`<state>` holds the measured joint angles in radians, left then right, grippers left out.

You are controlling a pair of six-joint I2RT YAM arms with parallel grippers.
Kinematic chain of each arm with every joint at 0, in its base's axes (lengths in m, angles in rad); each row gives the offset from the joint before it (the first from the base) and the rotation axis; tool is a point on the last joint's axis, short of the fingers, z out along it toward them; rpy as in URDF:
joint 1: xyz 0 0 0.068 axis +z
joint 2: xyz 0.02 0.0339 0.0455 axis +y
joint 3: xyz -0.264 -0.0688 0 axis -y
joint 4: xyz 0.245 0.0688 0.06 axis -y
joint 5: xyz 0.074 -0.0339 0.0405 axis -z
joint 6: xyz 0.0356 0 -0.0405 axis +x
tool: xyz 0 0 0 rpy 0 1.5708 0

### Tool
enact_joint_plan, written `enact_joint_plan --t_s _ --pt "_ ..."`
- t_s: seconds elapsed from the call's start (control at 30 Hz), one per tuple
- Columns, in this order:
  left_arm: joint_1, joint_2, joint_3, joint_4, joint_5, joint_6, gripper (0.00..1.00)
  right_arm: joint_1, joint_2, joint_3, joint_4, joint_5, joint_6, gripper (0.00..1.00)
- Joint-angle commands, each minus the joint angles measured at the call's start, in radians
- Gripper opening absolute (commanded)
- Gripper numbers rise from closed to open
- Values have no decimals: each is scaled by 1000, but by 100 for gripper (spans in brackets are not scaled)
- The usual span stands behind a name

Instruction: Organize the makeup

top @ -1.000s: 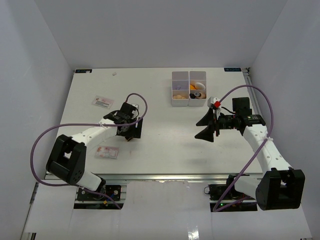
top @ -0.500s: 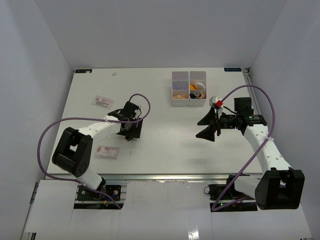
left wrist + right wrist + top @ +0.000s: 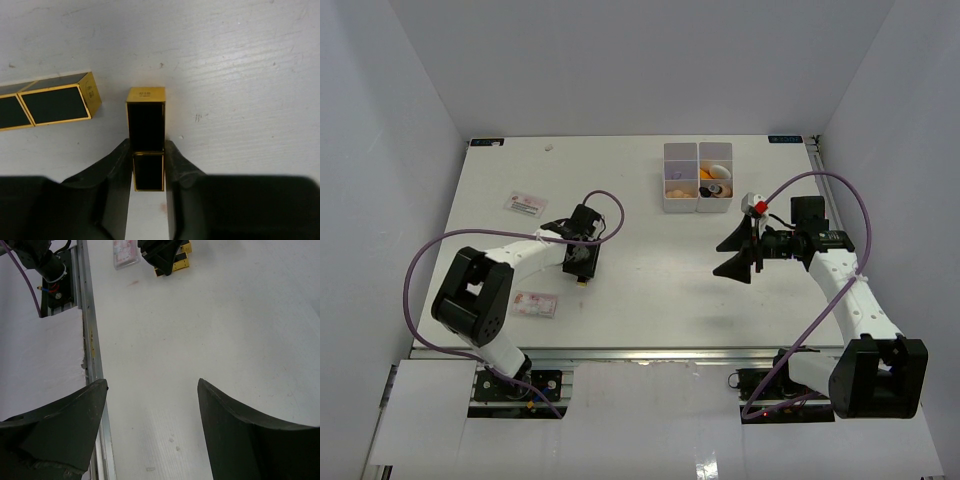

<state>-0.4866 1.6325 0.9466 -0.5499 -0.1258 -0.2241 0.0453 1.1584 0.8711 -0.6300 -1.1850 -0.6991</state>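
Observation:
In the left wrist view a black-and-gold lipstick tube [image 3: 145, 125] lies on the white table, and my left gripper [image 3: 148, 150] is shut on its near half, both fingers pressed against its sides. A second black-and-gold tube [image 3: 50, 102] lies just to its left, apart from the fingers. From above, the left gripper [image 3: 582, 262] is low over the table's left half. My right gripper [image 3: 722, 258] hovers open at centre right with nothing between its fingers [image 3: 75, 410]. More makeup, tan sponges [image 3: 676, 185] and an orange piece [image 3: 708, 174], sits in the white compartment box [image 3: 697, 205].
Two flat pink-and-white packets lie on the left side, one further back [image 3: 525, 204] and one near the front edge [image 3: 534, 304]. The metal front rail [image 3: 92, 355] runs along the table's near edge. White walls enclose the table on three sides.
My left gripper has shifted slightly right and forward and its jaws have closed in onto the lipstick tube. The right arm has stayed almost still.

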Motion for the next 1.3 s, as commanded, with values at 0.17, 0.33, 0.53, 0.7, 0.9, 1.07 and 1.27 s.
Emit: enact_joint_plan --t_s 0.17,0.33,0.53,0.7,0.9,1.07,1.27 --pt "-51 -102 50 10 140 -29 14 -22 10 -1 8 -34 5 79" --pt "-129 -148 75 136 315 -86 8 -25 41 4 16 -32 40 79" --pt "-257 -128 62 403 424 -190 2 -24 105 60 45 -34 187 80" --pt "-307 -74 38 693 423 -296 1 -25 185 118 47 -113 319 85" --pt "-345 7 80 883 419 -350 1 -25 252 164 50 -181 381 88" --pt "-355 59 120 978 445 -383 1 -24 297 192 60 -169 401 94" --pt "-371 76 132 1037 444 -404 1 -25 320 199 171 -93 505 92"
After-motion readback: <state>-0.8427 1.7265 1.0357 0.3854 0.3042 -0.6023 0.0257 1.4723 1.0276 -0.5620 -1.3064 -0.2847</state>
